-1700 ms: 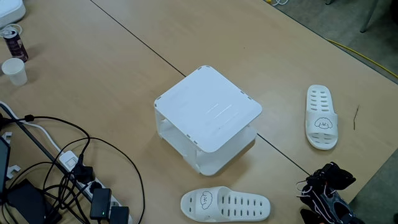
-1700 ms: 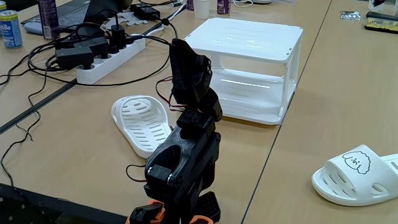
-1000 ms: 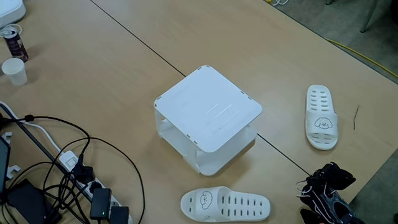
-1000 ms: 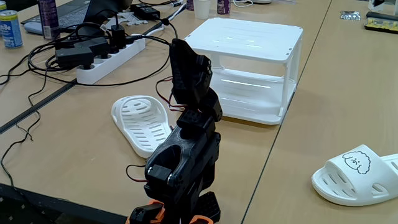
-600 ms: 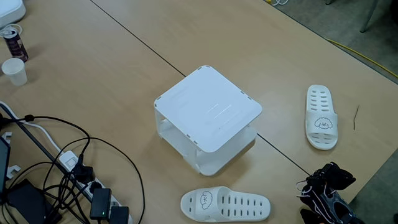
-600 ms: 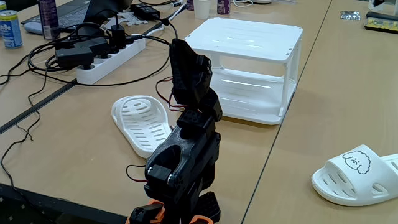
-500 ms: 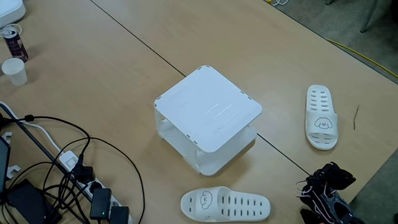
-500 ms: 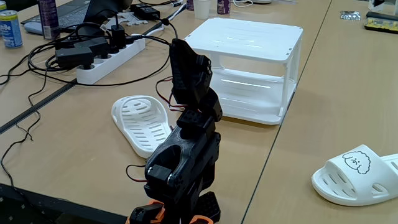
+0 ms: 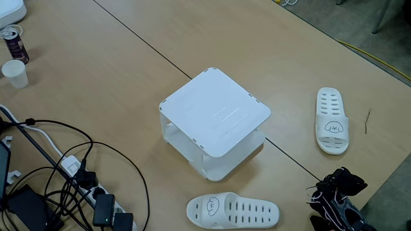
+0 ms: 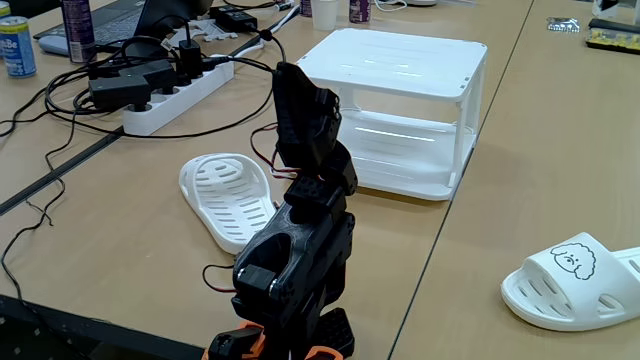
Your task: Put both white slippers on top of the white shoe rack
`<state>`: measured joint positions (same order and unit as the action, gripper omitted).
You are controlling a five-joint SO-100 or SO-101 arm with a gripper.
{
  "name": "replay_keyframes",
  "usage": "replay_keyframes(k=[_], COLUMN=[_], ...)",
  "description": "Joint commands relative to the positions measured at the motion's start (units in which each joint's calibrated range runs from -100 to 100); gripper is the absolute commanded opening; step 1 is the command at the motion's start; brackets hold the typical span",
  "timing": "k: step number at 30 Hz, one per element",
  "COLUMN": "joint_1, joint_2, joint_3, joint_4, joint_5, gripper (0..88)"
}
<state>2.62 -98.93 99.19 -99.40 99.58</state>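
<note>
The desk point(image 9: 115, 70) is pale wood-grain laminate with a dark seam running diagonally across it; in a fixed view grey floor and a yellow cable point(image 9: 376, 58) show past its far right edge.

Nearest in a fixed view, the black arm point(image 10: 295, 250) sits folded at the desk's front edge. Its tool point(image 10: 300, 115) is tucked up against the arm, and whether it is parted or closed cannot be told; it grips nothing that shows.

Just behind the arm to the left, one slipper point(image 10: 228, 198) lies flat on the desk, white with rows of oval holes. The other slipper point(image 10: 575, 282) lies at the right, well apart, its strap bearing a small black cartoon face. In a fixed view from above they are one below the rack point(image 9: 232, 210) and one to its right point(image 9: 332, 128).

The rack point(image 10: 400, 105) stands past the arm: white, boxy, two tiers, flat rounded-corner top, bare point(image 9: 215, 112).

Farther left lie a power strip point(image 10: 175, 95) and tangled black cables point(image 9: 70, 167), with cans point(image 10: 14, 45) and a paper cup point(image 9: 15, 73) beyond.

Nothing differs from the earlier frames; arm, slippers and rack sit as before.
</note>
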Motion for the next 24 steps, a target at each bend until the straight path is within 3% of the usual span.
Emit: replay_keyframes(k=[1,7,16,24], joint_1=[0.01,0.17,14.07,12.76], joint_2=[0.53,0.69,0.86,4.65], joint_3=[0.54,-6.41,-40.15,-41.95], joint_4=[1.12,17.60,81.63,104.58], joint_5=[0.42,0.42,0.42,0.42], gripper=[0.8,0.8,0.8,0.8])
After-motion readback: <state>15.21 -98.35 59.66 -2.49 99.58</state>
